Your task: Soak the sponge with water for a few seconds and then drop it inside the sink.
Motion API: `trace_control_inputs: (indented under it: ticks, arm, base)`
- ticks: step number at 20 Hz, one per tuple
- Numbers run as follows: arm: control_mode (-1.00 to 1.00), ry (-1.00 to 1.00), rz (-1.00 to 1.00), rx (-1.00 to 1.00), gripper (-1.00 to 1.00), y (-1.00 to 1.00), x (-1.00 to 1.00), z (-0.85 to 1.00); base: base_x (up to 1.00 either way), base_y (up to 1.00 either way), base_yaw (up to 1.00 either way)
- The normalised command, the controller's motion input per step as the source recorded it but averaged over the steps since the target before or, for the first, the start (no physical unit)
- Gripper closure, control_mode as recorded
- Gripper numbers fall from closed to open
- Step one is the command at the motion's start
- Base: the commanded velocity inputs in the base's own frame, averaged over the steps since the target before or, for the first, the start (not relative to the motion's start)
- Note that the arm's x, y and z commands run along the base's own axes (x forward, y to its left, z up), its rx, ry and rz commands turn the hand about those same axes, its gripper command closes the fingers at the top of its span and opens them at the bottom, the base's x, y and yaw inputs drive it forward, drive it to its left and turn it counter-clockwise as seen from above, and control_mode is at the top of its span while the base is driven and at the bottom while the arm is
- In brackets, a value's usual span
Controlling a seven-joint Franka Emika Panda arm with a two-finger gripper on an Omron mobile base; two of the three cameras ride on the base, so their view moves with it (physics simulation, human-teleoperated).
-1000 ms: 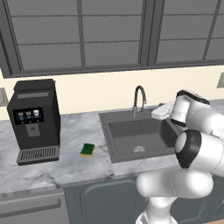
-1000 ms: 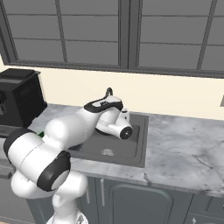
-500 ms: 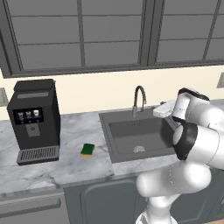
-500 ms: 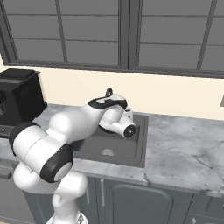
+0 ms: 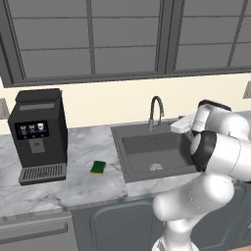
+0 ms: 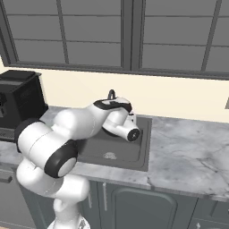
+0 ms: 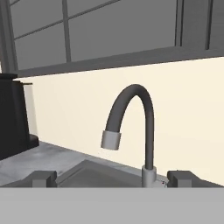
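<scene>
Green over yellow, the sponge (image 5: 98, 167) reads as a soft foam block with a scouring layer on top. My judgement is that it is very light, gives under pressure and will not slip or break, so a squeeze across its two long sides, fingers coming down from above, should hold it; gripping too hard would only flatten it. Once wet it would likely be a little heavier and drip. It is a small rectangle lying flat on the marbled grey table (image 5: 78, 188), well apart from the hand (image 7: 111, 177) and off to the hand's left, between the black coffee machine (image 5: 39, 135) and the left rim of the sink (image 5: 147, 149). The hand itself sits by the far right corner of the basin, facing the curved grey faucet (image 7: 131, 127), which rises just ahead of it. Its two dark fingertips (image 7: 41, 178) stand wide apart with nothing between them. No water stream shows at the spout, so the tap appears to be off. From the hand, the sponge lies across the basin, so the reach for it would cross the whole sink. The basin is dark grey with a round silvery drain (image 5: 155, 167) in its floor.
</scene>
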Motion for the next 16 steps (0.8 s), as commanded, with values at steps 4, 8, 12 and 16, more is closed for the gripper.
trace_control_inputs:
  ticks: [4, 8, 12, 16]
  arm:
    - [-1.00, 0.00, 0.00, 0.00, -1.00, 0.00, 0.19, -0.25]
    - [-1.00, 0.00, 0.00, 0.00, -1.00, 0.00, 0.20, -0.20]
    - [-1.00, 0.00, 0.00, 0.00, -1.00, 0.00, 0.21, -0.07]
    - [-1.00, -0.01, 0.00, 0.00, -1.00, 0.00, 0.24, -0.09]
  base:
    - [0.00, 0.00, 0.00]
    - [0.00, 0.00, 0.00]
    - [0.00, 0.00, 0.00]
    - [0.00, 0.00, 0.00]
